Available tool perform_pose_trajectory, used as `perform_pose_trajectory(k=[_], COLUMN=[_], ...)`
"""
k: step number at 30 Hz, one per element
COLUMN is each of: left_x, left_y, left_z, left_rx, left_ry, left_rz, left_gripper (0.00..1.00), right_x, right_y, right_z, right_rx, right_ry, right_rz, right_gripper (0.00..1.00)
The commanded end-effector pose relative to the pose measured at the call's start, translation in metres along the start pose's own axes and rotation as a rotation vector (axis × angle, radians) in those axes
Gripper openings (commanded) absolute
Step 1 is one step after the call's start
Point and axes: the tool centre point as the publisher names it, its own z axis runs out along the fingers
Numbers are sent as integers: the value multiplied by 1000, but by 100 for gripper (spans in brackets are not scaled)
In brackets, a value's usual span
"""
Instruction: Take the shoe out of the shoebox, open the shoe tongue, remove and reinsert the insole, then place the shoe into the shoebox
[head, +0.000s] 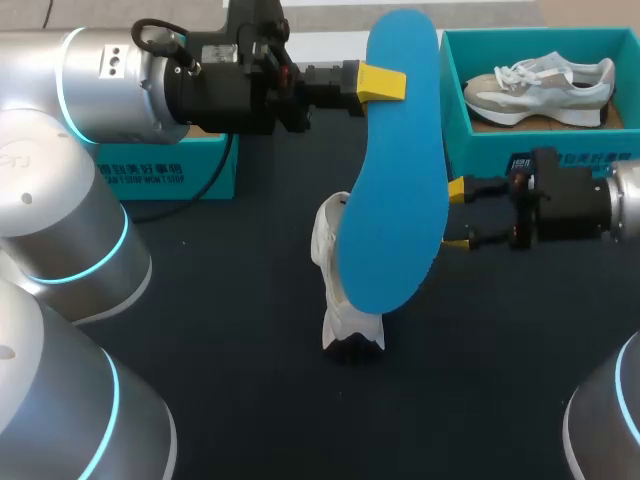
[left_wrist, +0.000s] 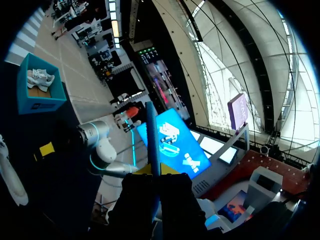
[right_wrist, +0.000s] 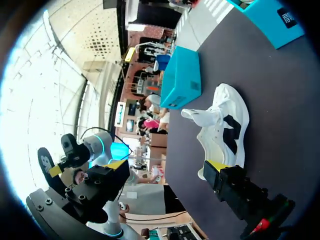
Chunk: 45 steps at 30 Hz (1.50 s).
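My left gripper (head: 384, 82) is raised over the table's middle and shut on the top end of a large blue insole (head: 395, 170), which hangs down. The left wrist view shows the insole (left_wrist: 152, 142) edge-on between the fingers of that gripper (left_wrist: 154, 182). A white shoe (head: 345, 295) with dark patches lies on the black table, partly hidden behind the insole. My right gripper (head: 455, 216) is open just right of the insole, close to the shoe. In the right wrist view the shoe (right_wrist: 222, 125) lies ahead of the open right gripper (right_wrist: 167, 166).
The teal shoebox (head: 452, 105) stands at the back right and holds a second, grey-white shoe (head: 545, 88). Another teal box (head: 185, 170) stands at the back left under my left arm. A black cable runs beside it.
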Motion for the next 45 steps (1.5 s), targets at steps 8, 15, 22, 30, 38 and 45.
perform_pose_trajectory(k=[8, 15, 22, 30, 38, 45], left_x=[-1, -1, -1, -2, -24, -31], left_y=[2, 2, 2, 7, 28, 22], left_z=[0, 0, 0, 0, -4, -14], left_rx=[3, 3, 3, 1, -19, -47], left_ry=[0, 0, 0, 19, 60, 12], left_rz=[0, 0, 0, 47, 683, 1225], left_gripper=[0, 0, 0, 0, 0, 0], right_x=[2, 2, 2, 2, 2, 2], right_y=[2, 2, 2, 2, 2, 2], right_z=[0, 0, 0, 0, 0, 0], right_rx=[-6, -6, -6, -6, -6, -6], right_ry=[5, 5, 5, 5, 5, 5], right_rz=[1, 1, 1, 1, 1, 1], right_gripper=[100, 100, 100, 100, 100, 100])
